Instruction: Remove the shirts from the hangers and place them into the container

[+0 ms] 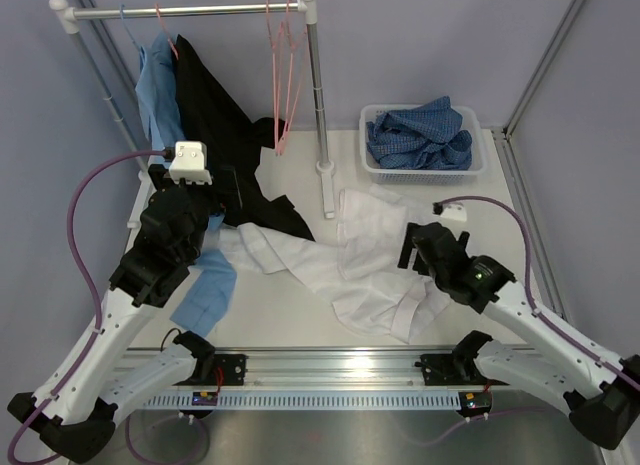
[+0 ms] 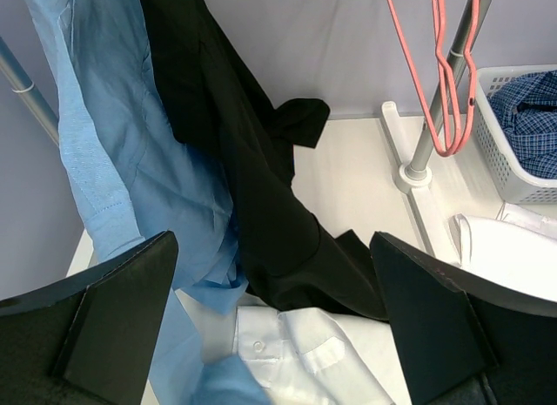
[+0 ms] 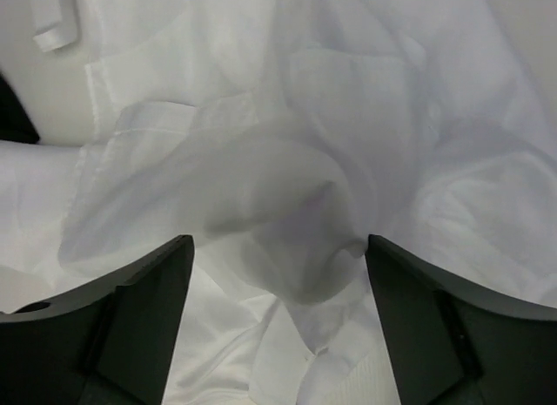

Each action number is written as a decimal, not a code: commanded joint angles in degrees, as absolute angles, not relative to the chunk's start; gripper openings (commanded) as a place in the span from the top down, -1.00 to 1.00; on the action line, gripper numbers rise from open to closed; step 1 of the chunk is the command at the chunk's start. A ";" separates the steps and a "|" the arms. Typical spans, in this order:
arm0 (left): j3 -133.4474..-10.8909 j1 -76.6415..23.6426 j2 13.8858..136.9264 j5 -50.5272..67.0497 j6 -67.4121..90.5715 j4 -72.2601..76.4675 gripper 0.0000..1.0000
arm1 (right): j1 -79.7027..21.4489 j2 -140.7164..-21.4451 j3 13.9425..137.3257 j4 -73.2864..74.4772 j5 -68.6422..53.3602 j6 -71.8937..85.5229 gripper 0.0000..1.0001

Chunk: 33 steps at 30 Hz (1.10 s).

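A light blue shirt and a black shirt hang from hangers at the rack's left end, their tails trailing onto the table. Empty pink hangers dangle near the right post. A white shirt lies crumpled mid-table. The blue checked shirt fills the white container at the back right. My left gripper is open high before the black shirt and light blue shirt, holding nothing. My right gripper is open just above a raised fold of the white shirt.
The rack's right post stands on a white foot between the hanging shirts and the container. A metal rail runs along the near table edge. Frame poles rise at the table's left and right sides.
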State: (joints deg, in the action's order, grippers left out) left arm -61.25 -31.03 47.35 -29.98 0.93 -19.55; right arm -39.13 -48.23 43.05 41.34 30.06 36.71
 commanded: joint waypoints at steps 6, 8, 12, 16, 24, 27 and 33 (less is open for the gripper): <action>-60.64 -30.41 46.85 -31.20 0.62 -15.38 -0.98 | -49.65 -65.99 58.87 21.10 21.90 14.43 -0.91; -60.64 -30.32 46.58 -31.64 0.44 -15.47 -0.98 | -52.19 -71.77 61.94 18.56 18.03 10.66 -0.91; -60.56 -30.06 46.41 -31.73 0.44 -15.38 -0.98 | -55.28 -82.42 67.66 17.23 12.58 6.07 -0.91; -60.56 -29.88 46.23 -31.90 0.44 -15.38 -0.98 | -56.25 -91.30 71.62 14.68 9.50 5.10 -0.93; -60.38 -29.44 45.35 -32.34 0.44 -15.03 -0.98 | -60.38 -105.81 77.60 14.06 9.49 6.50 -0.94; -60.29 -29.18 45.26 -32.43 0.44 -14.94 -0.98 | -61.87 -109.68 78.92 14.24 13.16 8.34 -0.93; -60.29 -29.00 45.18 -32.26 0.44 -14.77 -0.98 | -62.23 -114.87 80.24 15.64 22.12 14.15 -0.86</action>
